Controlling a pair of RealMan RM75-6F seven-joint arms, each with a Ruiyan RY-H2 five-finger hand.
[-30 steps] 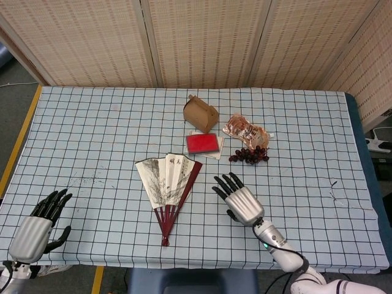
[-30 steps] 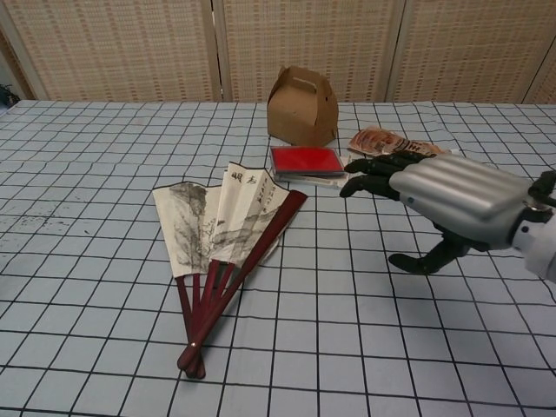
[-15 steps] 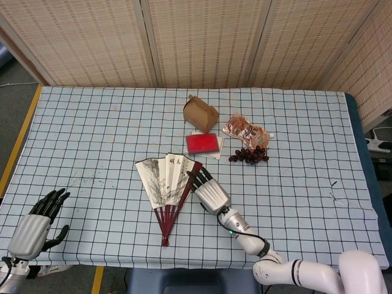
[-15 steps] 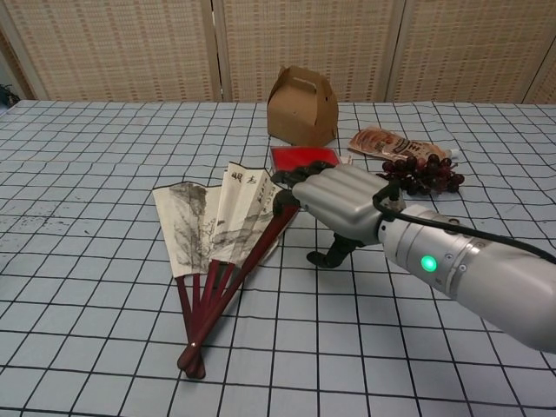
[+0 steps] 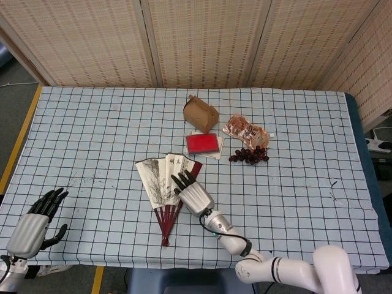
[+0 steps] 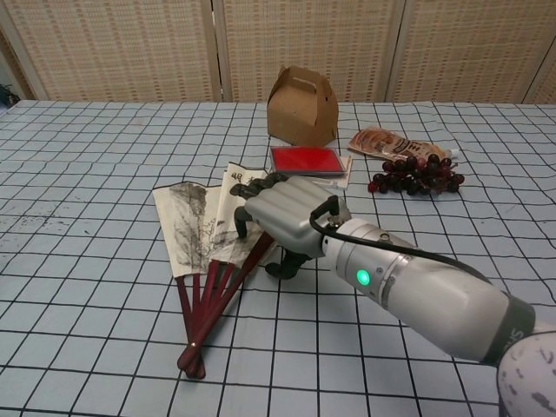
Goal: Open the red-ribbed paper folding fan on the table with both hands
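Fan (image 5: 160,185) lies partly open under our right hand (image 5: 191,194), fingers curled down over its ribs; left hand (image 5: 33,223) spread, holding nothing.

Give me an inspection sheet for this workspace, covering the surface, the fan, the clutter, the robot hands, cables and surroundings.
Surface: table under a blue-and-white grid cloth, a dark smudge near the left front.
Job's things: folding fan lies partly open, red ribs meeting at the pivot toward the front edge.
Clutter: brown paper box, red pad, snack packet, bunch of grapes.
Robot hands: right robot hand is over the fan's right side, contact unclear; left robot hand open at the front left corner, holding nothing.
Cables: black wire on the right wrist.
Surroundings: woven folding screens behind the table.
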